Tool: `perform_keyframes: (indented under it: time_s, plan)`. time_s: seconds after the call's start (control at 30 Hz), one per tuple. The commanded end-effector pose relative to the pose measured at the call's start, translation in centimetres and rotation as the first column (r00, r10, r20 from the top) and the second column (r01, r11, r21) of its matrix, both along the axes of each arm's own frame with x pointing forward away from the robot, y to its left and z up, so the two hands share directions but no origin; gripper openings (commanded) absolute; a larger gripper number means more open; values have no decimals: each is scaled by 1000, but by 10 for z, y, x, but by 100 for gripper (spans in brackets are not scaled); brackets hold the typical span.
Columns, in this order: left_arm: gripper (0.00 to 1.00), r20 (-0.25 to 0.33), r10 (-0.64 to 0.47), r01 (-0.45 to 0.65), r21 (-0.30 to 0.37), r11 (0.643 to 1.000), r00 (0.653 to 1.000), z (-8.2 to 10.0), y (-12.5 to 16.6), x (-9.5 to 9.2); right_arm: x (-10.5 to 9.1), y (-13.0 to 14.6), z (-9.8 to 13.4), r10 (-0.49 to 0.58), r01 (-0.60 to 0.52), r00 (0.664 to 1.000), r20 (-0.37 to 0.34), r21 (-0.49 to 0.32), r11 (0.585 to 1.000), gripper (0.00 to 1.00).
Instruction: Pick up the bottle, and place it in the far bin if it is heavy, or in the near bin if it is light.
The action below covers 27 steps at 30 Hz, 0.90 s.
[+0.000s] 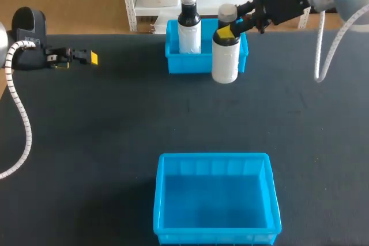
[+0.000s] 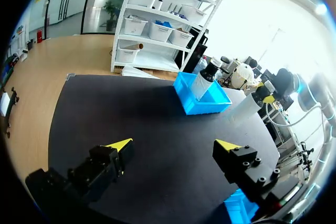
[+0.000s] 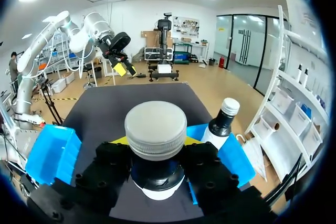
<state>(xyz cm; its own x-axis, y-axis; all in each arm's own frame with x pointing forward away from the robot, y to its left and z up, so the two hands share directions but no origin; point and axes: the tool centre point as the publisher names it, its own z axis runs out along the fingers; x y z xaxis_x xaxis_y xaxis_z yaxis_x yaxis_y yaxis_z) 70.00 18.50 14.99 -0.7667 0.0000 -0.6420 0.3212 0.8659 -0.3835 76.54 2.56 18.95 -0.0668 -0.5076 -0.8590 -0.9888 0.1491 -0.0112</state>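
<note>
The right gripper is coming in over the far right corner of the table and is pinching the grey-capped bottle by its dark neck, just under the cap. In the right wrist view its two fingers are pressing on the neck from opposite sides, with the yellow tips showing just behind it. The bottle is hanging upright, its white body showing in front of the right front corner of the far bin. I cannot tell whether its base is touching the table or hovering just above it.

The far bin, a blue one, is sitting at the middle of the table's far edge. Inside it, towards its left side, a second bottle with a white cap, dark shoulders and a white label is standing upright. The near bin, also blue, is lying at the middle of the near edge, well apart from the far bin.

The left gripper is hovering near the far left corner, well apart from both bins and both bottles. In the left wrist view its fingers are standing spread wide, with only bare table between them, and are pointing towards the far bin
</note>
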Motion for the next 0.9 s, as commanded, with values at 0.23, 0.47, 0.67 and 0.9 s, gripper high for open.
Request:
perform_keyframes:
  time_s: [0.23,0.47,0.67,0.9]
  plan:
    - [100,0,0,0,0,1000,1000,0,0,0,5,-24,26,-33,34,999,31,-16,999,0]
    - [100,0,0,0,0,1000,1000,0,0,0,24,-33,32,-36,37,998,46,-14,999,0]
    - [100,0,0,0,0,1000,1000,0,0,0,42,-41,32,-44,44,998,45,13,999,0]
    - [100,0,0,0,0,1000,1000,0,0,0,66,-48,36,-48,47,997,55,20,999,0]
